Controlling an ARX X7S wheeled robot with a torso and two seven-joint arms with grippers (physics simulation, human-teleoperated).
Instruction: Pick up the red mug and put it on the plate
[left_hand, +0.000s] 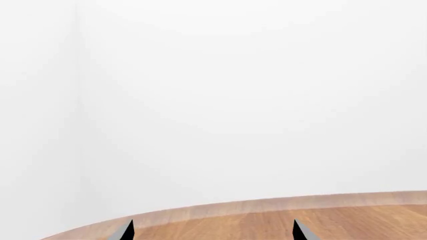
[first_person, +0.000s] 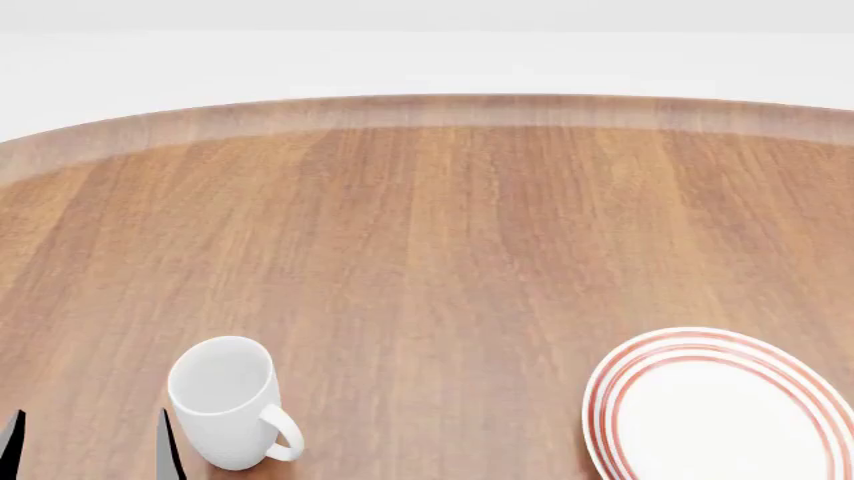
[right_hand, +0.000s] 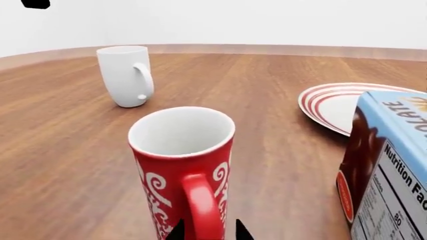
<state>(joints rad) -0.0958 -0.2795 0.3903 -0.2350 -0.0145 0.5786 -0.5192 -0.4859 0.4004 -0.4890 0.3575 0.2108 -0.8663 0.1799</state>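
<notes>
red mug (right_hand: 181, 167) not yet lifted; handle between parted tips of right gripper (right_hand: 207, 231). plate (right_hand: 333, 104) bare. left gripper (left_hand: 213, 231) spread, nothing held.

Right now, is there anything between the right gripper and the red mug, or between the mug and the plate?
Nothing visible blocks the right gripper: the red mug stands directly before it, handle toward it. The way to the plate looks open; a chocolate box stands beside it, near the plate's edge.

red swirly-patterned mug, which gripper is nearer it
Right. The right gripper sits just at the red swirly-patterned mug's handle; the left gripper is beside the plain white mug.
</notes>
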